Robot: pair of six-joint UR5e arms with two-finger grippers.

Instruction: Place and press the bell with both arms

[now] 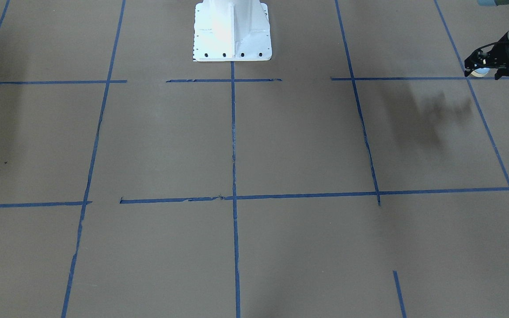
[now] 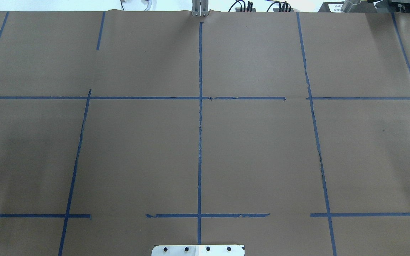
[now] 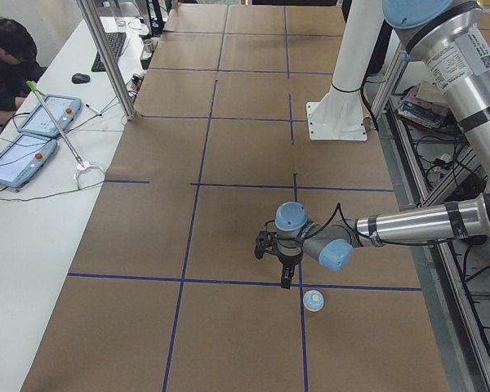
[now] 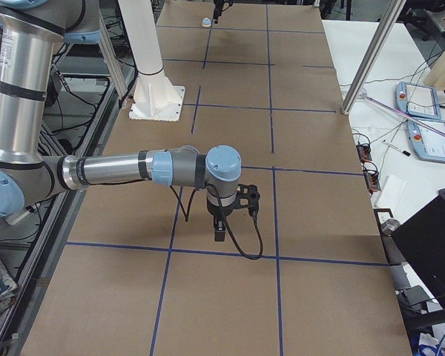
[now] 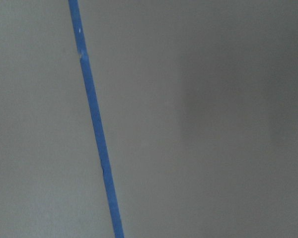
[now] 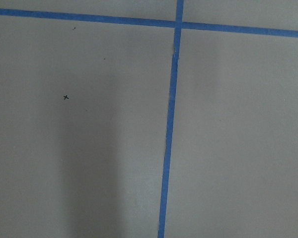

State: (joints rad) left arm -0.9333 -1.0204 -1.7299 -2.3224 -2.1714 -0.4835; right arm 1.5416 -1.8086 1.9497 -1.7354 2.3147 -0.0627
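A: Starting at the left end of the table (image 3: 147, 327), where is the bell sitting?

B: The bell (image 3: 313, 300) is standing upright on the table, cream button facing up. It is toward the corner where the left end is meeting the robot's edge, just beside a crossing of blue tape (image 3: 229, 281). Nothing is touching it.

A: And the pincer beside it?

B: The left gripper (image 3: 286, 273) is hanging just beyond the bell, fingers pointing down, clear of the dome and not holding it. Its fingers are wide apart.

A: Why is it hovering there?

B: I am guessing it is lining up for a grasp. The bell is lying far out for the other arm, so the left one is probably meant to bring it toward the middle.

A: Farther along?

B: The white pedestal (image 3: 336, 121) is standing at the robot's edge, midway along. Beyond it, near the right end and about halfway across, the right gripper (image 4: 219, 233) is hanging fingers-down over the table, well apart from the bell. It is showing only from the side, but its fingers are wide apart too.

A: Why there?

B: Likely it is standing clear until the bell is coming within reach for a press from above.
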